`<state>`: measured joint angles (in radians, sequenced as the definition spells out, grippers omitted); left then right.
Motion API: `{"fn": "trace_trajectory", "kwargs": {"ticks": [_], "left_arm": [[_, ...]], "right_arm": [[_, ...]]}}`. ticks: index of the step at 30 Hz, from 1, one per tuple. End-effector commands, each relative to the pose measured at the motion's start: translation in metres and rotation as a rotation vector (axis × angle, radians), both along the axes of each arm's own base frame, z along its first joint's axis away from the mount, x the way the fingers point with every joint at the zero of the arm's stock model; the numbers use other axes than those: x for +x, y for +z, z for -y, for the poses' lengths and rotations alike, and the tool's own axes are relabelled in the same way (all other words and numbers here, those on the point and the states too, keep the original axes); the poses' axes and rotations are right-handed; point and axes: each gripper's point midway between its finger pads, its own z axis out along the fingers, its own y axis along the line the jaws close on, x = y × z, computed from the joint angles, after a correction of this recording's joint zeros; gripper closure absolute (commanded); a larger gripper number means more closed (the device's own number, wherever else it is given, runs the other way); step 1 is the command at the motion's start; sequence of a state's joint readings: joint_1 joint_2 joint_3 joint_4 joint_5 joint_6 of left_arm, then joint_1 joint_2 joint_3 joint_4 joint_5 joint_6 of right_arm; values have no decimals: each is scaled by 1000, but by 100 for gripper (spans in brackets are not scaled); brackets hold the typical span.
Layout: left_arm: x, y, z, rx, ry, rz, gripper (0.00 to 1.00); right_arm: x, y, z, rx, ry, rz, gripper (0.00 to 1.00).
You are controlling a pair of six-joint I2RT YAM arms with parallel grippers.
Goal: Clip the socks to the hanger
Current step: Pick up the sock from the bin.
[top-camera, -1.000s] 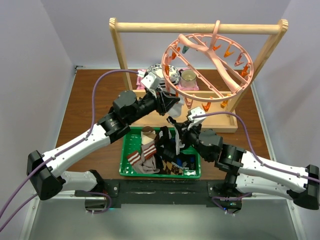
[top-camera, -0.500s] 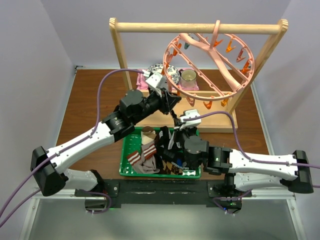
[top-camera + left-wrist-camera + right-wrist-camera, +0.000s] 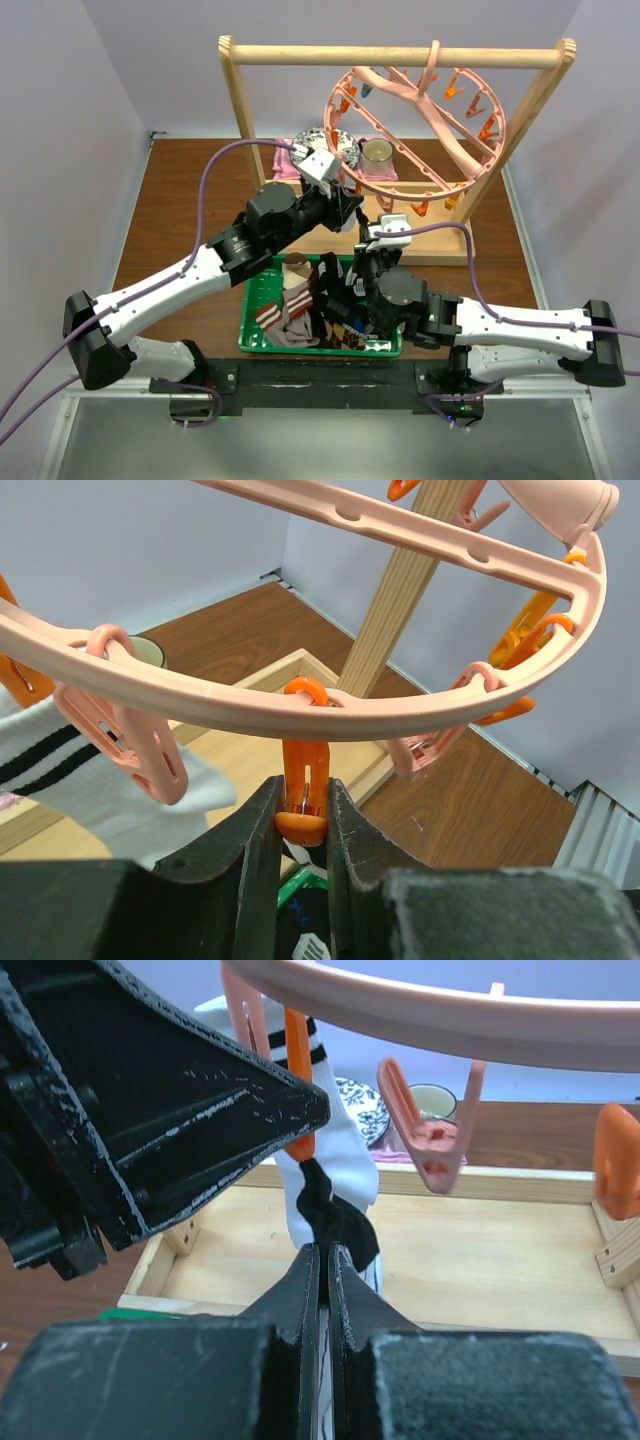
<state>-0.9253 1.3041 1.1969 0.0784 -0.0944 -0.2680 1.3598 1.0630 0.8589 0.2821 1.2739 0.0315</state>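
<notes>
Mid-clip on one sock. Left gripper point(image 3: 303, 802) is clenched on an orange clip point(image 3: 305, 775) hanging under the near rim of the hanger point(image 3: 430, 703). My read is that it's squeezing to hold the clip's mouth apart and to stop the ring swinging on the wooden rack point(image 3: 400, 55).

Right gripper point(image 3: 322, 1256) is pinched tight on a black sock point(image 3: 338, 1218), near the top of the fabric, so the free top end stands up and reaches the clip's lower tip. In the right wrist view the sock's top edge touches the clip; can't tell whether it's actually inside the mouth yet.

A white sock point(image 3: 110, 805) with black stripes hangs from a pink clip point(image 3: 140, 745) just beside it, so at least one is done. The other socks point(image 3: 278, 314) sit in the green tray point(image 3: 246, 310) below the ring, between the two arms.

Next, as I see it: nudge the sock up a touch, then the left lets go so the clip bites. Risk: if the left releases too soon or the right releases first, the sock drops back toward the tray.
</notes>
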Motion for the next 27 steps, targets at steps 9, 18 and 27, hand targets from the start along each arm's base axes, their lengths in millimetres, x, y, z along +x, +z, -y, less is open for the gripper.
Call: {"fn": "trace_trajectory", "kwargs": {"ticks": [9,18,27], "left_arm": [[-11,20,8,-27,-10,31,100],[-14,16,12,-28,-22,23,100],[-18,21,17,-33,-37,34,100]], "right_arm": [[4,31,12,95,-49,33,100],[5,35,13,101,-42,44,100],[8,32,5,104,-26,47,100]]}}
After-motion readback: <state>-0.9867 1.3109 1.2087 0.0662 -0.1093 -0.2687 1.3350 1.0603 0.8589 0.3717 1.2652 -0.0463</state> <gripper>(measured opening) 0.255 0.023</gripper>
